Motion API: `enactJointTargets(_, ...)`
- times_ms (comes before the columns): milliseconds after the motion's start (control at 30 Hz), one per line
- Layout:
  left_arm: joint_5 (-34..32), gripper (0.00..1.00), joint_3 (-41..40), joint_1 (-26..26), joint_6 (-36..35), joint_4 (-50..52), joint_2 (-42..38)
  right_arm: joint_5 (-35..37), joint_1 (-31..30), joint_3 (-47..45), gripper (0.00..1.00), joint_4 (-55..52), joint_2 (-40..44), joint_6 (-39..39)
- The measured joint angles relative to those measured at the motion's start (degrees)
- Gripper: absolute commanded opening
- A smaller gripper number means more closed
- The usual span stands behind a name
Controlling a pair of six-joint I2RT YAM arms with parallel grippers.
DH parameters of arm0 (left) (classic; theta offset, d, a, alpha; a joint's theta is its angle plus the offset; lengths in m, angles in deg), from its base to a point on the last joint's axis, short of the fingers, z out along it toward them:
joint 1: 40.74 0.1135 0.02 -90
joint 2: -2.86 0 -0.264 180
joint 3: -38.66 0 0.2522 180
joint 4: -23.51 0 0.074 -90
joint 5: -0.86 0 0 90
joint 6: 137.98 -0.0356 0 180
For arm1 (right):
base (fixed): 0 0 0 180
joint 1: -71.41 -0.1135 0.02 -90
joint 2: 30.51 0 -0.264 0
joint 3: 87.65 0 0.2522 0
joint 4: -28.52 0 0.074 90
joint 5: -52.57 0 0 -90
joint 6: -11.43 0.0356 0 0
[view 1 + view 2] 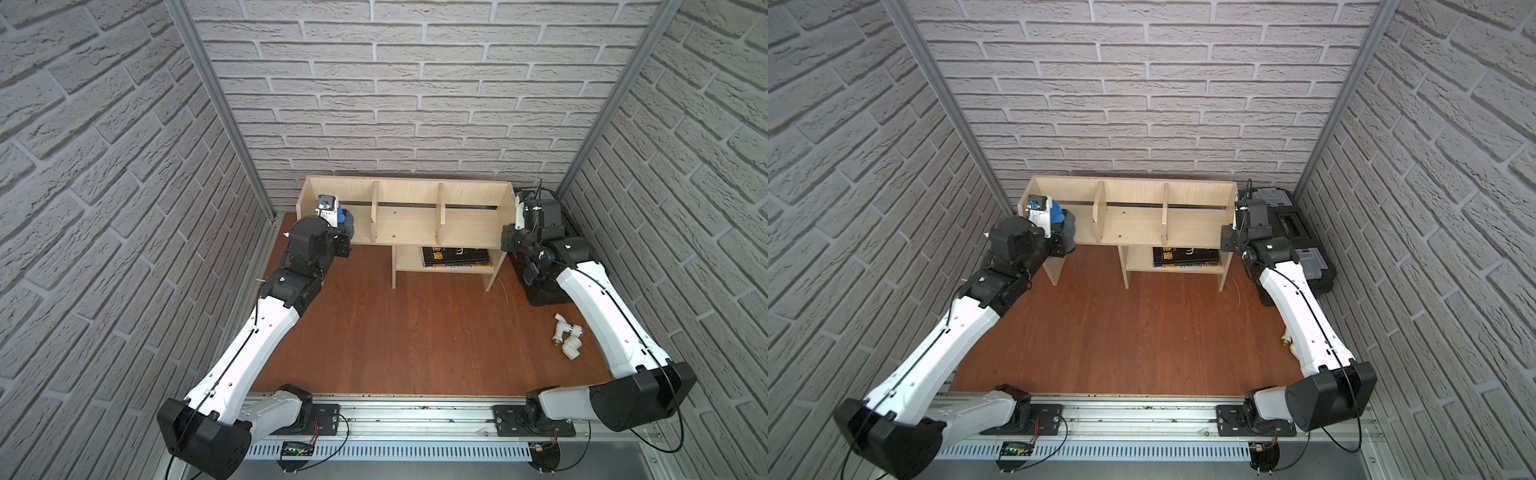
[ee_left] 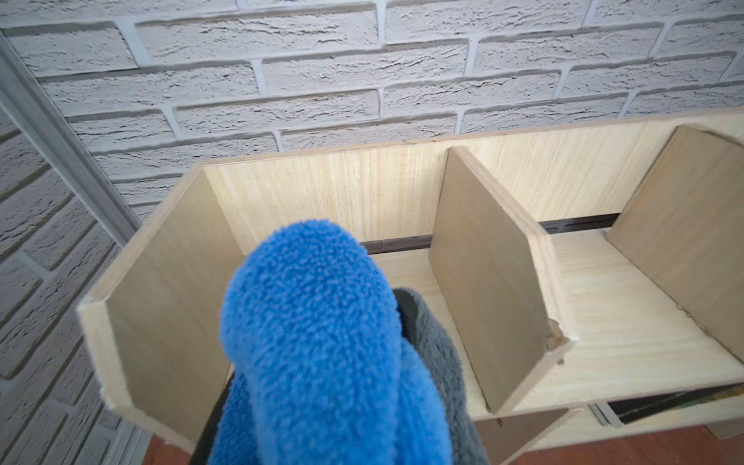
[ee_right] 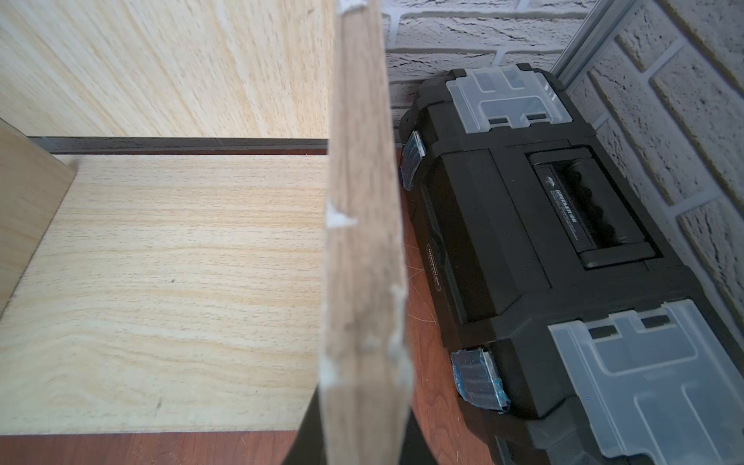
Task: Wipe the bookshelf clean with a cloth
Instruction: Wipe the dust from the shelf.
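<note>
We count one bookshelf (image 1: 409, 195), standing at the back of the tabletop (image 1: 415, 332) against the brick wall (image 1: 415, 104). It has three top compartments, two upright dividers (image 1: 375, 216) and one lower shelf carrying a dark flat item (image 1: 455, 257). We count one cloth (image 2: 314, 342), blue face outward with grey beside it, held at the front of the left-end compartment. The left gripper (image 1: 337, 217) is closed tight on this cloth, which hides its fingertips. The right gripper (image 1: 518, 217) is clamped on the bookshelf's right end panel, its two fingers (image 3: 306, 443) on opposite faces. One black toolbox (image 3: 503, 225), with two clear lid trays and two latches, stands just beside that panel. White pipe fittings (image 1: 567, 338) lie near the right arm (image 1: 598, 316); we cannot fix their count.
</note>
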Motion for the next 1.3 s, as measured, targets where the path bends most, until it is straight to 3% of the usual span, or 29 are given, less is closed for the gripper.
enactJointTargets(300,-3.4,0.00,2.8,2.2,-0.7,-3.0,11.8,-5.4,2.7,-1.7,0.03,3.9,0.2,-2.2)
enactJointTargets(533,3.0,0.00,3.7,2.2,3.5,-5.9,14.3,-6.8,3.4,-1.8,0.03,4.3,0.0,-2.9)
enactJointTargets(667,6.9,0.00,5.5,-1.0,5.0,-7.0,16.3,-7.1,3.5,-1.8,0.03,4.5,0.0,-3.0)
enactJointTargets(900,6.0,0.00,8.5,-1.2,6.5,-3.1,17.6,-7.8,3.7,-1.8,0.03,4.5,0.0,-3.3)
enactJointTargets(1133,-3.6,0.00,10.3,6.3,8.3,2.3,17.0,-8.0,3.7,-1.8,0.03,4.5,0.0,-3.4)
enactJointTargets(1300,-8.7,0.00,10.3,6.1,7.2,2.5,17.0,-8.1,3.7,-1.8,0.03,4.5,0.0,-3.6)
